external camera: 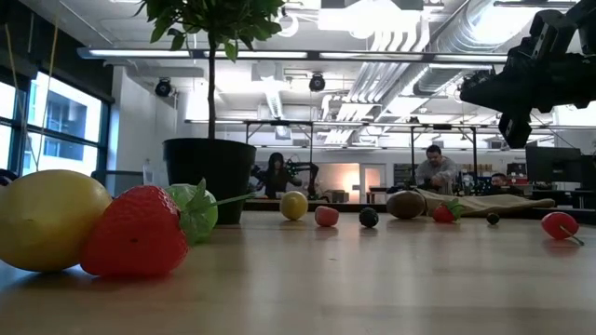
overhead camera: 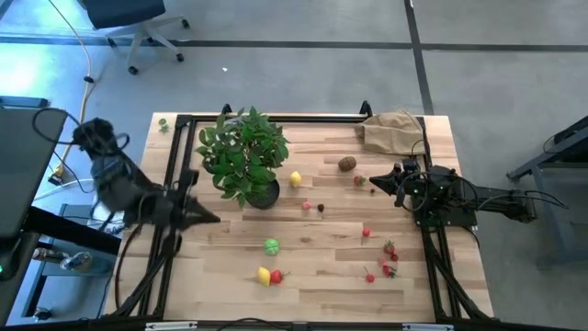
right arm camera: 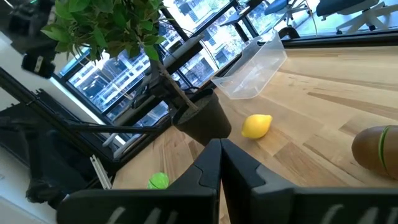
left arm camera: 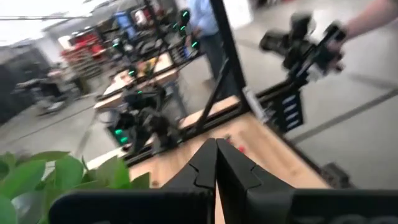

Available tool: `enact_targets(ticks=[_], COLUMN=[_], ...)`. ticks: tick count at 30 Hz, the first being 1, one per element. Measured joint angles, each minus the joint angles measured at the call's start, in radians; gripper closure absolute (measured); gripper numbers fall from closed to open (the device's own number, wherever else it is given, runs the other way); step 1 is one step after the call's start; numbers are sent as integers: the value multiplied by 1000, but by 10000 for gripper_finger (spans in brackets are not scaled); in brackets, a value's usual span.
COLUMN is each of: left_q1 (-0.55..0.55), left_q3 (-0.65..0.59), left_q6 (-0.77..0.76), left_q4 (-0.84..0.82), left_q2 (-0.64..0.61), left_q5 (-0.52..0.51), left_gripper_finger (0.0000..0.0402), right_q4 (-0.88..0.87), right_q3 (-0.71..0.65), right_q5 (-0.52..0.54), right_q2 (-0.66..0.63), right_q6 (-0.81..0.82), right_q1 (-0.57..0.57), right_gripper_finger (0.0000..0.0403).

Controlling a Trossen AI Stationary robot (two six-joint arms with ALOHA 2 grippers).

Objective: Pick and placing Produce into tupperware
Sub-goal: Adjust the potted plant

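We see the table [overhead camera: 404, 276] with both arms raised over its edges. The plant [overhead camera: 243, 152] in its black pot [right arm camera: 205, 118] stands just ahead of the left gripper [overhead camera: 209, 217], a little toward the far side. That gripper hangs over the table's left part with its fingers pressed together, holding nothing. The right gripper [overhead camera: 375, 183] hangs over the right part, pointing at the plant, fingers likewise pressed together and empty. A tan bag [overhead camera: 390, 131] lies just beyond the right gripper, at the far right corner.

The tub [right arm camera: 252, 68] shows only in the right wrist view, lying tilted beyond the pot at the table's edge, well ahead of the right gripper. The kiwi [overhead camera: 346, 165] sits just ahead of the right gripper, with a strawberry [overhead camera: 359, 180] touching-close beside its tip. A lemon [overhead camera: 295, 179] lies between that gripper and the pot. A green fruit [overhead camera: 272, 245] rests ahead of the left gripper toward the near side, and further along a second lemon [overhead camera: 264, 275] touches a red strawberry [external camera: 135, 234]. Small cherries [overhead camera: 388, 267] lie scattered near the right arm's near side.
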Motion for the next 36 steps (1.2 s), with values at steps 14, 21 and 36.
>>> enact_targets(ticks=[14, 21, 36], left_q1=[-152, -31, 181], left_q3=[161, 161, 161], left_q6=[-123, -375, -369], left_q4=[-314, -512, -484], left_q2=[408, 531, 844], left_q5=[-351, -136, 21], left_gripper_finger=[401, 401, 401], right_q4=[-2, -3, -10], right_q3=[0, 0, 0], right_q5=[-1, -5, -52], right_q2=[0, 0, 11], right_q6=[21, 20, 17], right_q1=[0, 0, 0], right_gripper_finger=[402, 402, 402])
